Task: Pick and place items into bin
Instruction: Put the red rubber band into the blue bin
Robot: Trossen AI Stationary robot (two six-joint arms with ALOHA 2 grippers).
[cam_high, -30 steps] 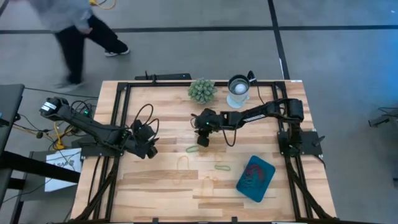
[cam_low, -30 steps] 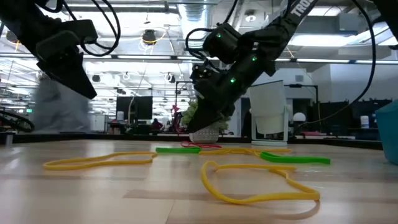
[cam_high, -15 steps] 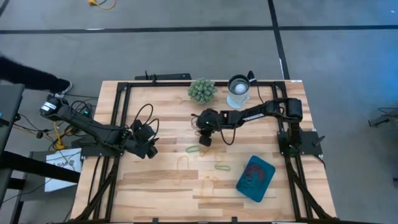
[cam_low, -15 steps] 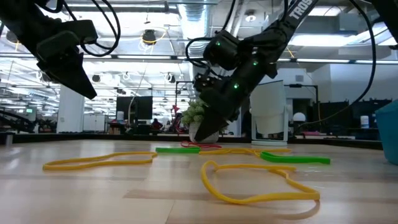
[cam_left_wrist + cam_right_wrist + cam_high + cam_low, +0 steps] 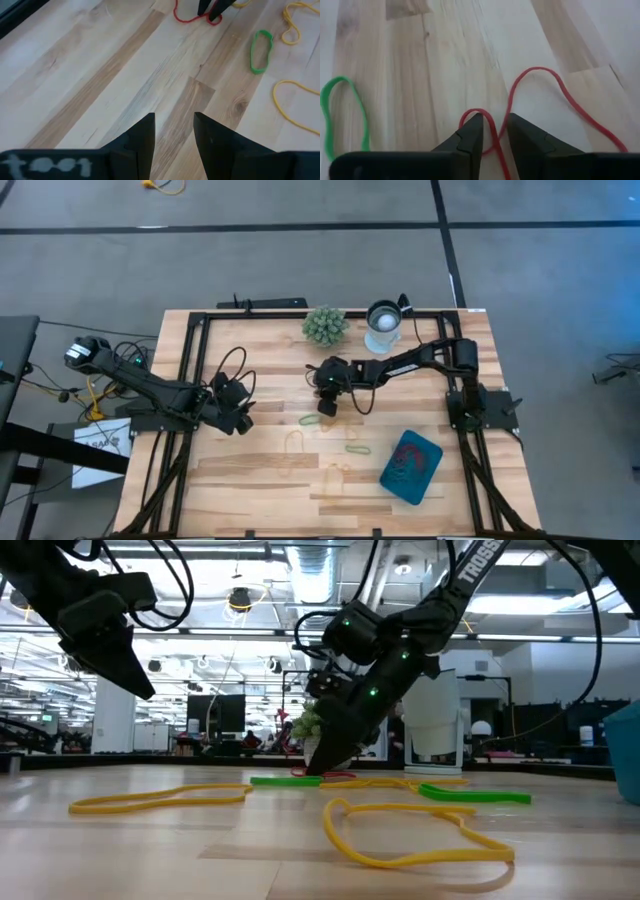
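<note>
While the left gripper (image 5: 243,420) waits above bare wood at the left of the desk (image 5: 260,370) in the high view, with its jaws set a narrow gap apart and holding nothing, the picking step is in hand on the other side. The right gripper (image 5: 327,406) is lowered to the desk just left of centre in the high view, and its jaws are drawn close around a strand of a red band (image 5: 560,90), which is seen running between them in the right wrist view. Whether the strand is already pinched cannot be told; a small gap is visible on either side of it.

A green band (image 5: 311,419) lies just below and to the left of that gripper, and further yellow and green loops are scattered toward the lower centre of the high view. The bin (image 5: 430,478) sits at the lower right of the high view, well apart from the grasp, with red loops already lying in it.

The next move is judged to call for the jaws to be shut fully on the red strand, followed by a lift high enough that the floppy loop clears the desk, and then a carry toward the lower right to the bin.
</note>
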